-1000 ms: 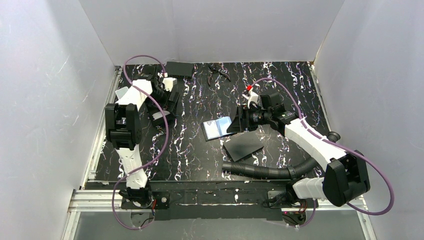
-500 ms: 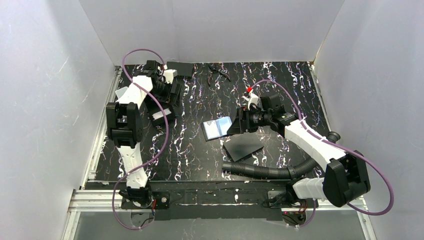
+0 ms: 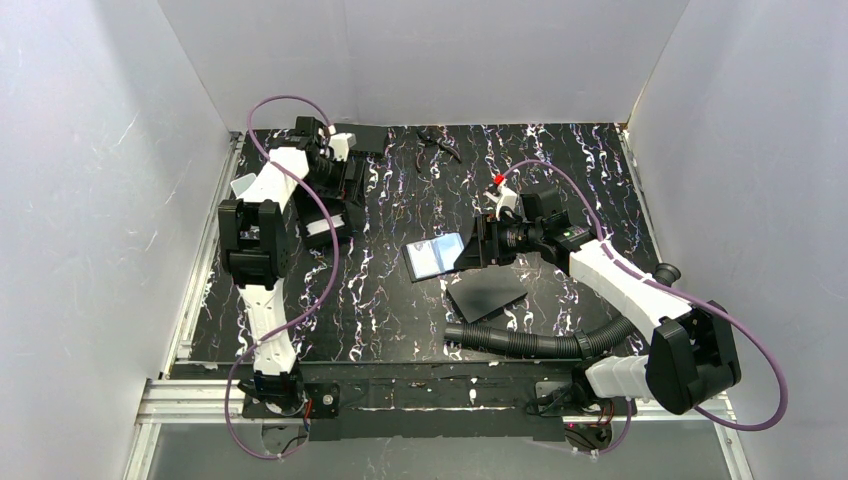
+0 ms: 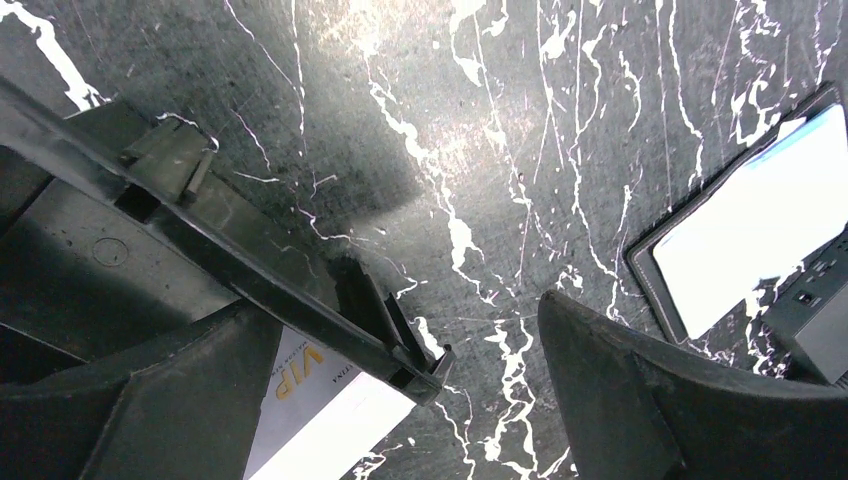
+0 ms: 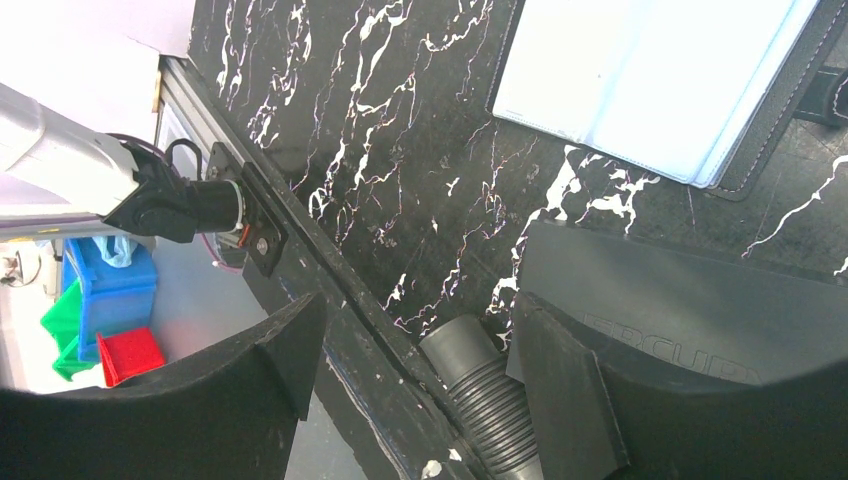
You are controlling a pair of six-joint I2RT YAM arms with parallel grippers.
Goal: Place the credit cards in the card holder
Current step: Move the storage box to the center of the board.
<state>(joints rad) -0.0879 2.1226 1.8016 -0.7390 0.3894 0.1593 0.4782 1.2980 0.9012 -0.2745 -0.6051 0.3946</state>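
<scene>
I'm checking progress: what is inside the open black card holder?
Only pale-blue glossy sleeves lie in the black card holder; its right end is hidden beneath the right gripper.

Two arms: left arm (image 3: pixel 262 215), right arm (image 3: pixel 620 275). Two tools, both with fingers spread: left tool (image 4: pixel 410 320), right tool (image 5: pixel 420 310). Two cards show, both white. One holder (image 5: pixel 772 115). One black sheet (image 3: pixel 487 292). One hose (image 3: pixel 525 342). Two black boxes (image 3: pixel 360 137).

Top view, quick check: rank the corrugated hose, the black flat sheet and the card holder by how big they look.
1. corrugated hose, the longest by far
2. black flat sheet
3. card holder, partly hidden on its right side, so only narrowly below the sheet
</scene>
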